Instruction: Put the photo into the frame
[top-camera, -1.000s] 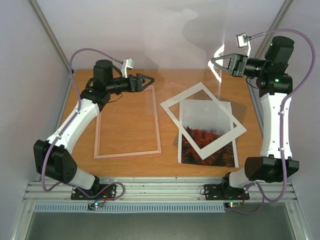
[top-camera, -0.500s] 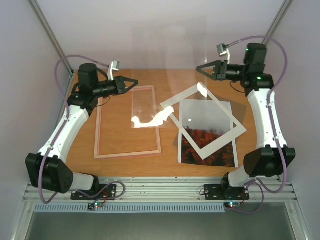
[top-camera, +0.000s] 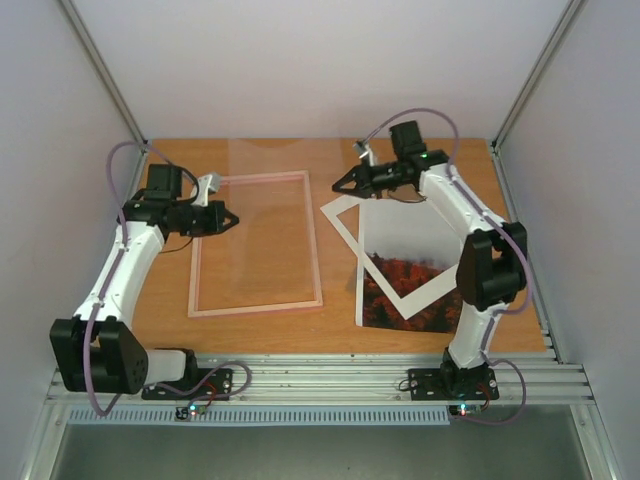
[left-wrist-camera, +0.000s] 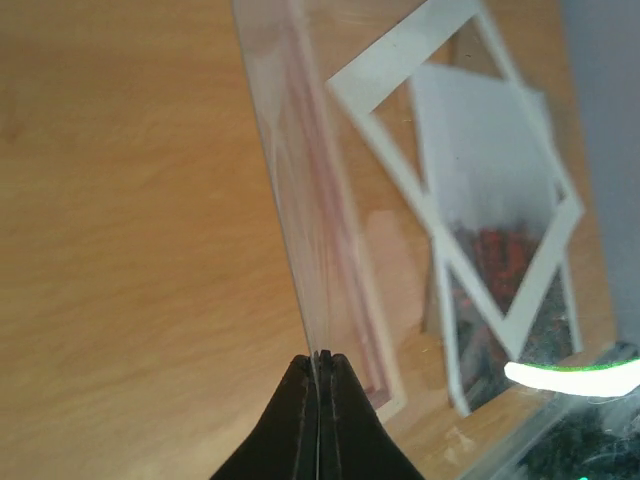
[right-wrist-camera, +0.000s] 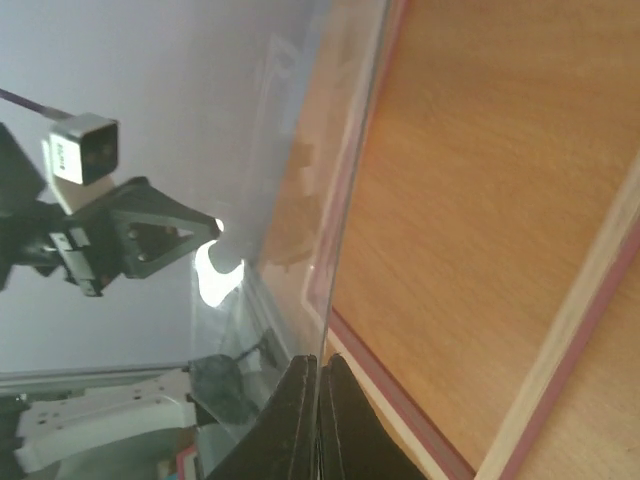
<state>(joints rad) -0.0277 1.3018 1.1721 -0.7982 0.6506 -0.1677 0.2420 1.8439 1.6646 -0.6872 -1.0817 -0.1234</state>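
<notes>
Top view overlooks the table (top-camera: 260, 332); both wrist views sight closely along the pane (left-wrist-camera: 310, 200).

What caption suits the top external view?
The left gripper and right gripper pinch the clear pane over the pink frame; the photo lies under a white mat.

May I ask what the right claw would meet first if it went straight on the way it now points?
The clear pane it is shut on; beyond that, probably the table top or the pink frame, though depth is unclear.
</notes>
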